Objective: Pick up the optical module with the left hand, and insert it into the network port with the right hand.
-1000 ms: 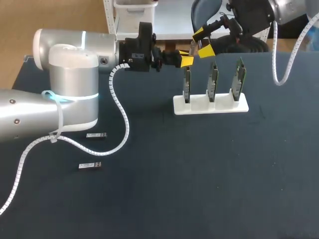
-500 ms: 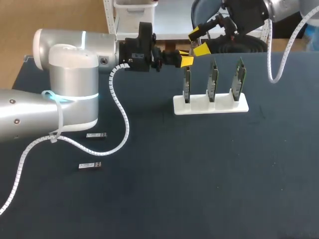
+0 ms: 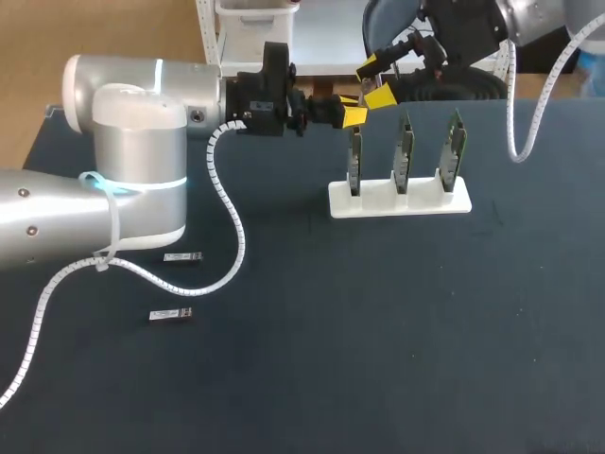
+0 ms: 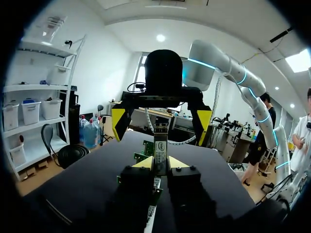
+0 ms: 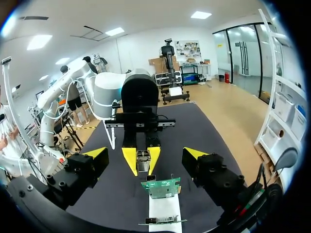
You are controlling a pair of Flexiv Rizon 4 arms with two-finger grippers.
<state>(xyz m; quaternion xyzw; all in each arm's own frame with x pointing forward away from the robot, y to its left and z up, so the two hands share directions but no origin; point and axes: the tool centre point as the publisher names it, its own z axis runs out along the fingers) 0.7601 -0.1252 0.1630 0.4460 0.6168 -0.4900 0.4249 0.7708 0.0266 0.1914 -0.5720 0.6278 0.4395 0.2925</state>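
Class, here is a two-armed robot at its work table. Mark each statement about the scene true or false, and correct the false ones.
1. The left pincer is shut on an optical module. True.
2. The right pincer is shut on a second module. False: its fingers stand apart and hold nothing.
3. The white rack holds three green boards upright. True.
4. No modules lie loose on the table. False: two spare modules lie flat on it, near the left arm.
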